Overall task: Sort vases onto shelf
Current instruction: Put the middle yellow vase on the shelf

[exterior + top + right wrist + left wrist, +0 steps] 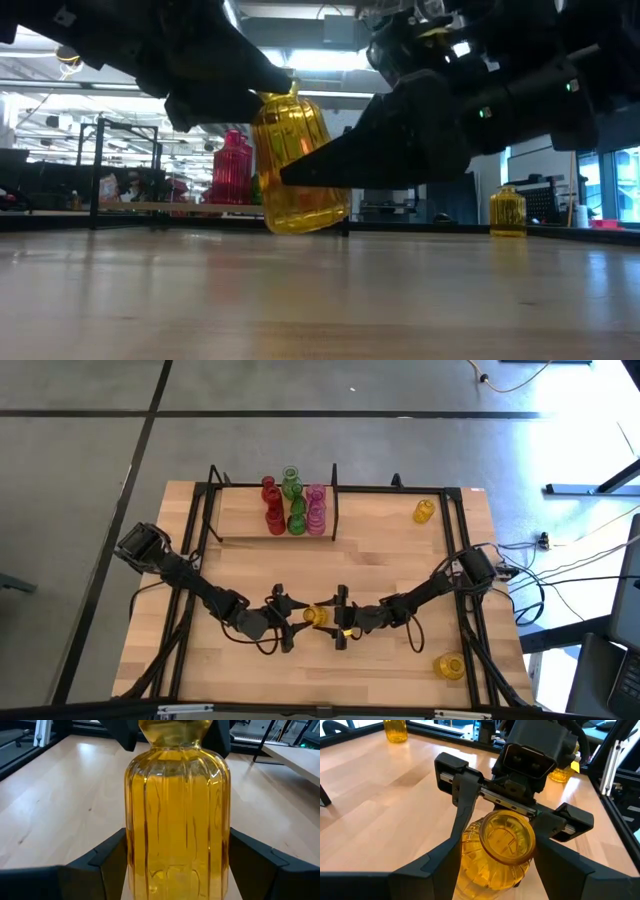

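We saw both jaws meeting at the table's (400,560) front centre, with one yellow vase (316,616) between them. Left gripper (284,619) straddled its neck end and right gripper (342,619) its body, each set of jaws spread wide around it; we couldn't tell whether either actually gripped it. The vase sat tilted in the low view. Red, green and pink vases (295,507) stood on the shelf (240,515); two more yellow ones sat well apart on the right.

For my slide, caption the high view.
Both grippers, left gripper and right gripper, meet around a yellow vase mid-table; sorted vases line the shelf.
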